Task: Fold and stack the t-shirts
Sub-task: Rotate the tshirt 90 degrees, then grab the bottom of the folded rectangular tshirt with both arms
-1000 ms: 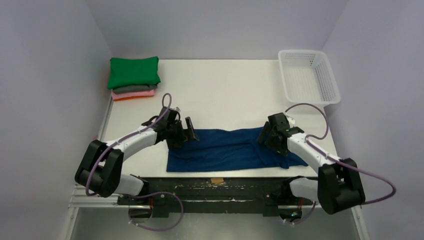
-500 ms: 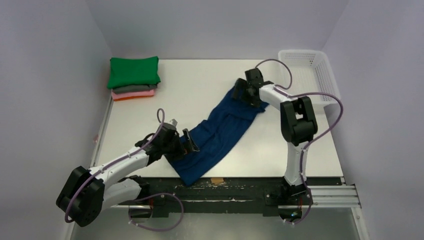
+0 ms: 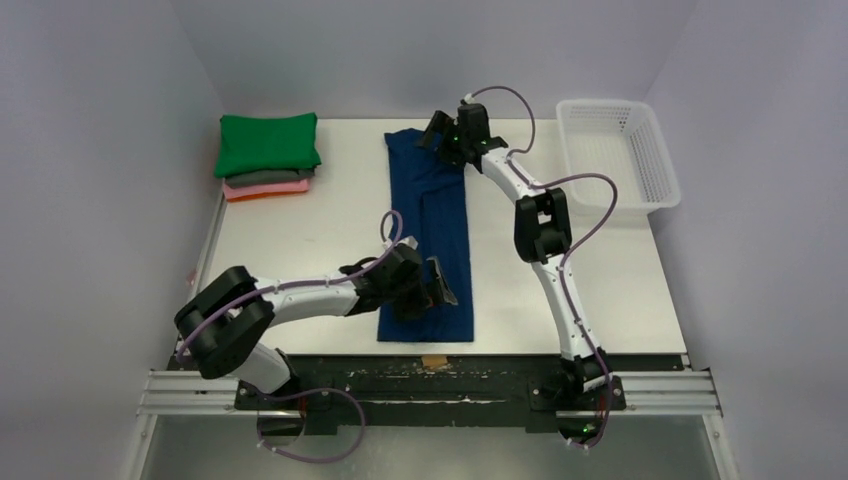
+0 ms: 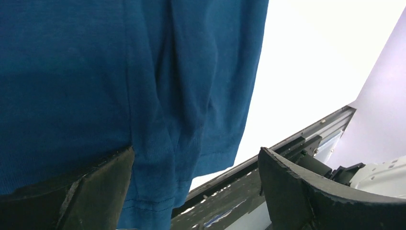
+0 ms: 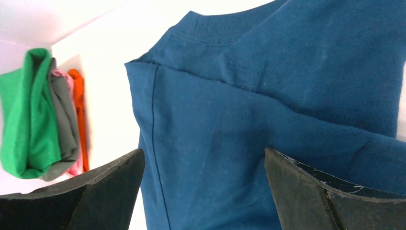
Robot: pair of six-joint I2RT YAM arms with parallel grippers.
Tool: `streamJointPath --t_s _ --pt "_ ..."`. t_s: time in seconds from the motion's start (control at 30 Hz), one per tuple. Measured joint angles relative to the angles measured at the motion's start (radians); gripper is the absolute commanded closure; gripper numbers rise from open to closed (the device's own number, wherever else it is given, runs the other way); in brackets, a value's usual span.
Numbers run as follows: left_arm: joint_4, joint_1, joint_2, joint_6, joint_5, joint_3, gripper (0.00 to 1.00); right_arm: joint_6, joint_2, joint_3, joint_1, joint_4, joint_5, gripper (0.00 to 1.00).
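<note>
The dark navy t-shirt (image 3: 440, 220) lies folded in a long narrow strip, running from the far middle of the table to the near edge. My left gripper (image 3: 425, 293) is open over its near end, and the left wrist view shows the blue cloth (image 4: 95, 72) and hem under the spread jaws (image 4: 196, 153). My right gripper (image 3: 442, 140) is open over the far collar end (image 5: 287, 72), jaws wide apart (image 5: 204, 152). The folded green (image 3: 267, 143), grey (image 3: 268, 178) and pink-orange (image 3: 265, 189) tees are stacked at the far left.
A white mesh basket (image 3: 655, 165) stands at the far right corner. The metal rail (image 3: 430, 385) runs along the near table edge, just below the shirt's hem. The right arm stretches far across the table's middle.
The shirt swung from lying across the near edge to lying lengthwise. The right gripper carried its end to the far side, and the left moved right to the near end. Both jaws now stand open.
</note>
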Motion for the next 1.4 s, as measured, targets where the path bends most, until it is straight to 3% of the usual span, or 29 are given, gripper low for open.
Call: streamJointPath --t_s 0.23,0.47,0.6,0.77,0.93,1.17,1.3,1.4 --pt "-0.020 -0.067 0.085 0.001 -0.016 0.098 0.00 0.008 0.023 0.035 0.005 0.027 -0.011 0.01" --pt "-0.243 -0.137 -0.047 0.030 -0.118 0.107 0.00 -0.085 -0.094 -0.037 0.013 -0.115 0.009 0.01" --pt "-0.348 -0.170 -0.220 0.039 -0.192 0.104 0.00 -0.157 -0.378 -0.314 0.014 -0.154 0.031 0.01" --pt "-0.413 -0.174 -0.426 0.037 -0.267 0.006 0.02 -0.176 -0.935 -0.857 0.017 -0.023 0.063 0.02" --pt "-0.451 -0.166 -0.522 0.035 -0.296 -0.159 0.09 -0.131 -1.350 -1.353 0.055 0.035 0.082 0.06" --pt "-0.414 -0.124 -0.499 0.039 -0.292 -0.231 0.24 -0.042 -1.510 -1.793 0.227 -0.095 0.116 0.23" --pt "-0.320 -0.092 -0.446 0.046 -0.279 -0.234 0.36 -0.012 -1.570 -1.872 0.263 -0.139 0.095 0.32" --pt "-0.248 -0.077 -0.399 0.046 -0.264 -0.233 0.56 -0.005 -1.578 -1.893 0.287 -0.142 0.081 0.40"
